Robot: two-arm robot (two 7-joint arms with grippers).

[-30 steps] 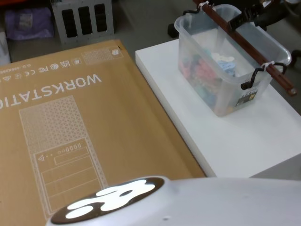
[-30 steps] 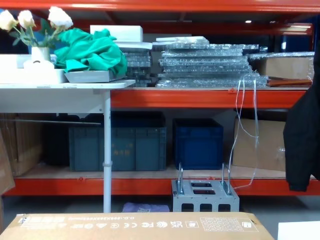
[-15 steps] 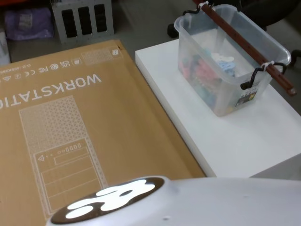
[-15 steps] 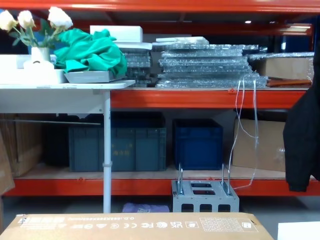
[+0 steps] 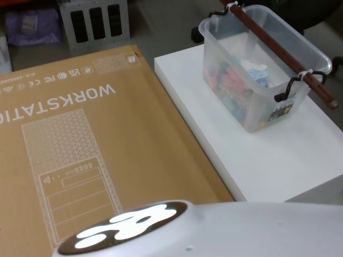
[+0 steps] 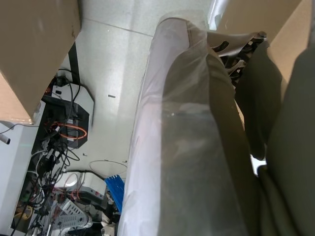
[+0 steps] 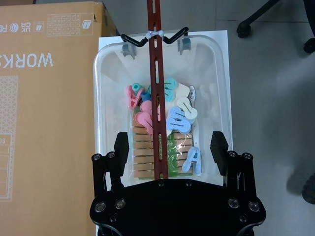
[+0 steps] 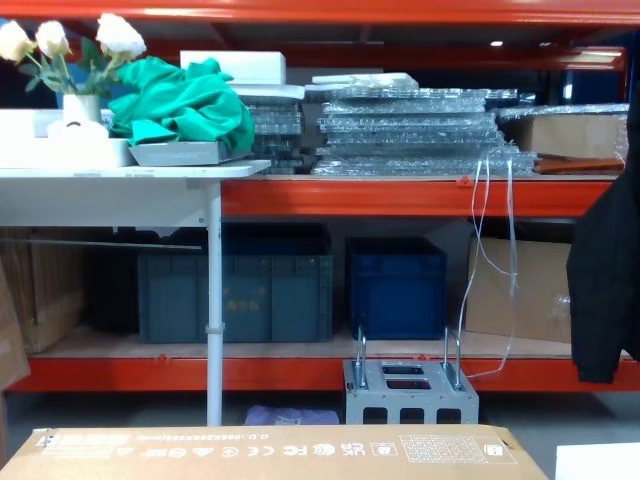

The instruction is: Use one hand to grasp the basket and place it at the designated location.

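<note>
White platform (image 5: pixel 278 155) — orange shelving (image 8: pixel 400 195) behind

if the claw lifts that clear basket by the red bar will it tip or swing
Probably swings a little: the bar handle hangs from black hooks on the basket. Likely light, since it holds small clothespins. The right claw is open above it, astride the bar.

I'm in a storeroom or warehouse: orange steel shelving (image 8: pixel 400 195) ahead of me holds blue crates (image 8: pixel 396 287), stacked packaging and cardboard boxes (image 8: pixel 505 290) above a bare concrete floor (image 8: pixel 540 415)
</note>
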